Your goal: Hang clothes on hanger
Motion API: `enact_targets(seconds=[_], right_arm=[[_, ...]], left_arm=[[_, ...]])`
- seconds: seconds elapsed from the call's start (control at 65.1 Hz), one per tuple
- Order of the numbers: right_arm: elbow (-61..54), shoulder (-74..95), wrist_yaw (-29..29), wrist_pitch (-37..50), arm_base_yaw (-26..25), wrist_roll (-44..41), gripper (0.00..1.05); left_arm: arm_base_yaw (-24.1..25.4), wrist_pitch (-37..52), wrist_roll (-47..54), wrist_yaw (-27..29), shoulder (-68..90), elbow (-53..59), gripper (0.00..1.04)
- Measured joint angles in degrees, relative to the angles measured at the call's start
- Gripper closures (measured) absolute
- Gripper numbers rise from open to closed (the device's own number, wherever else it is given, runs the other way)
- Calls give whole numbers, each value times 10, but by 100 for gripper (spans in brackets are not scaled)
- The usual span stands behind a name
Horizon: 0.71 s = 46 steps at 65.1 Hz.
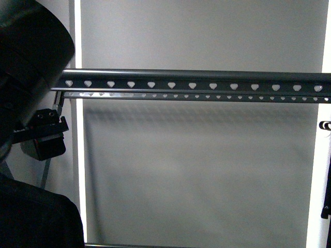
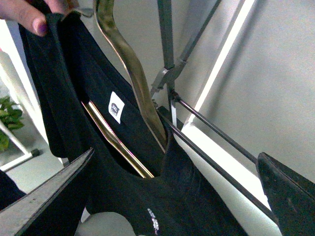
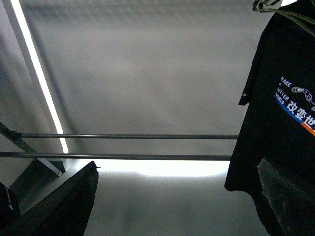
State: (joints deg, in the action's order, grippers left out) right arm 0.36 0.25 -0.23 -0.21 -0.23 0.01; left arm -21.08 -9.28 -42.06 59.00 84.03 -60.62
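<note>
Two claws gaped, gripping nothing: the left claw [image 2: 175, 154] and the right claw [image 3: 177, 163]. Just ahead of the left claw hung the black T-shirt [image 2: 69, 93], threaded on a brass coat hanger [image 2: 129, 69] and pinched by a person's hand [image 2: 29, 14]. Soft, light and floppy, it looked best grasped at the stiff coat hanger, for carrying to the rack rail [image 1: 196, 82].

1. grey wall [image 1: 207, 170]: plain backdrop with a soft shadow band across it.
2. white strip [image 1: 78, 155]: bright, running upright along the wall's left side in the front view.
3. green plant [image 2: 7, 118]: leaves at the edge of the left wrist view, beside a thin white leg [image 2: 17, 140].
4. gold coat hanger [image 2: 118, 49]: shiny, tilted.
</note>
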Motion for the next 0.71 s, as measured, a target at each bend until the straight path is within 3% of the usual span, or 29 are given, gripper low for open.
enact_targets(seconds=[0.261, 0.569, 0.707], right_arm=[[0, 0, 0, 0, 0, 0, 7], [0, 0, 0, 0, 0, 0, 7], [0, 0, 0, 0, 0, 0, 7]], left_arm=[[-2, -104, -161, -11, 107, -89, 7], [7, -90, -183, -13, 185, -156, 7], [20, -69, -164, -4, 195, -160, 30]])
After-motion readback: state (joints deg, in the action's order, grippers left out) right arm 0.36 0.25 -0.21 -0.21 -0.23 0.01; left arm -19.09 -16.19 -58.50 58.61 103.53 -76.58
